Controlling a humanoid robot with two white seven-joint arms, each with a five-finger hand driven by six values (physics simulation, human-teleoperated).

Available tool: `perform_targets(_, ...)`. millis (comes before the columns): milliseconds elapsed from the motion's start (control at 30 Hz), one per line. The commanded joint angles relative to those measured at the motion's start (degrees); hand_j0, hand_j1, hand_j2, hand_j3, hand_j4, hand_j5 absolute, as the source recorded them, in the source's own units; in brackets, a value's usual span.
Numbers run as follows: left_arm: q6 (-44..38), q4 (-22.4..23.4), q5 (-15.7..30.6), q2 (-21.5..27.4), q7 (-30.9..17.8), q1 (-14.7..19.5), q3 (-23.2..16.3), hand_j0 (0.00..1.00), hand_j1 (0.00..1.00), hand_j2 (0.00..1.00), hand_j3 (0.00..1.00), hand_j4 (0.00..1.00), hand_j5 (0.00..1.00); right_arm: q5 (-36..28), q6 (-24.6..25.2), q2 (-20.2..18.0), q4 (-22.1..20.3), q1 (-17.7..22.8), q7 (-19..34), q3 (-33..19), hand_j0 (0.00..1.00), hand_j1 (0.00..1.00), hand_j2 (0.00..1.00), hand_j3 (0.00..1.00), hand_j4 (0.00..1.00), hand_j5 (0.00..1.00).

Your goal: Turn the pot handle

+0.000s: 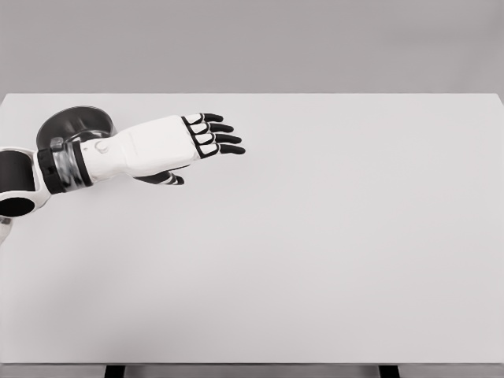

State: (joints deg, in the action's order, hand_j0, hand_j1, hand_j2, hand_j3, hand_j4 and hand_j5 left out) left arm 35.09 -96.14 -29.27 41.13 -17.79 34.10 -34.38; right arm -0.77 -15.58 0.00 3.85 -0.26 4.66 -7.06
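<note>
White table fills most of frame, plain grey wall behind far edge, two dark legs under near edge.

One pot, one hand, one table

A single dark pot shows, partly hidden behind the wrist of the one hand in view, the left hand. That hand shows four straight black-tipped fingers and one thumb tucked beneath its palm. One white table lies under the hand, with two dark legs at its near edge.

White table, pot far-left
</note>
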Motion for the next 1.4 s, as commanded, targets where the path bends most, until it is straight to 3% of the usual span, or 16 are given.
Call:
perform_targets(0, -0.09, -0.01, 0.36, 0.09, 0.04, 0.00, 0.02, 1.00, 1.00, 1.00, 1.00, 1.00, 1.00, 0.16, 0.20, 0.00, 0.19, 0.00, -0.35, 0.29, 1.00, 1.00, 1.00, 1.00, 1.00, 1.00)
perform_targets(200, -0.09, 0.08, 1.50, 2.11, 0.04, 0.18, 1.07, 1.00, 1.00, 1.00, 1.00, 1.00, 1.00, 0.07, 0.38, 0.00, 0.19, 0.09, -0.35, -0.41, 1.00, 1.00, 1.00, 1.00, 1.00, 1.00)
perform_targets(300, -0.09, 0.17, 2.46, 7.46, 0.30, -0.44, 3.01, 1.00, 1.00, 1.00, 1.00, 1.00, 1.00, 0.07, 0.38, 0.00, 0.19, 0.09, -0.27, -0.24, 1.00, 1.00, 1.00, 1.00, 1.00, 1.00)
perform_targets(367, -0.09, 0.26, 7.38, 12.56, 0.30, -0.96, 4.24, 1.00, 1.00, 1.00, 1.00, 1.00, 1.00, 0.07, 0.38, 0.00, 0.19, 0.09, -0.27, -0.41, 1.00, 1.00, 1.00, 1.00, 1.00, 1.00)
perform_targets(500, -0.09, 0.69, 8.18, 14.94, 0.22, -4.39, 4.41, 1.00, 1.00, 1.00, 1.00, 1.00, 1.00, 0.07, 0.38, 0.00, 0.19, 0.09, -0.35, -0.32, 1.00, 1.00, 1.00, 1.00, 1.00, 1.00)
perform_targets(633, -0.09, 1.05, 8.44, 14.42, 1.79, -5.62, 5.11, 1.00, 1.00, 1.00, 1.00, 1.00, 1.00, 0.07, 0.38, 0.00, 0.19, 0.09, -0.27, -0.32, 1.00, 1.00, 1.00, 1.00, 1.00, 1.00)
perform_targets(700, -0.09, 1.05, 7.83, 14.50, 7.07, -8.08, 6.70, 1.00, 1.00, 1.00, 1.00, 1.00, 1.00, 0.07, 0.38, 0.00, 0.19, 0.09, -0.35, -0.32, 1.00, 1.00, 1.00, 1.00, 1.00, 1.00)
perform_targets(733, -0.09, 1.48, 6.78, 14.50, 7.42, -8.96, 6.79, 1.00, 1.00, 1.00, 1.00, 1.00, 1.00, 0.07, 0.38, 0.00, 0.19, 0.09, -0.35, -0.32, 1.00, 1.00, 1.00, 1.00, 1.00, 1.00)
perform_targets(900, -0.09, 10.97, 0.80, 9.58, 7.77, -10.90, 7.14, 1.00, 1.00, 1.00, 1.00, 1.00, 1.00, 0.07, 0.38, 0.00, 0.19, 0.09, -0.35, -0.50, 1.00, 1.00, 1.00, 1.00, 1.00, 1.00)
perform_targets(1033, -0.09, 11.51, 0.80, 8.97, 8.21, -11.86, 10.65, 1.00, 1.00, 1.00, 1.00, 1.00, 1.00, 0.07, 0.38, 0.00, 0.19, 0.09, -0.35, -0.50, 1.00, 1.00, 1.00, 1.00, 1.00, 1.00)
perform_targets(1367, -0.09, 14.14, 0.80, 8.79, 8.13, -14.68, 12.59, 1.00, 1.00, 1.00, 1.00, 1.00, 1.00, 0.07, 0.38, 0.00, 0.19, 0.09, -0.35, -0.41, 1.00, 1.00, 1.00, 1.00, 1.00, 1.00)
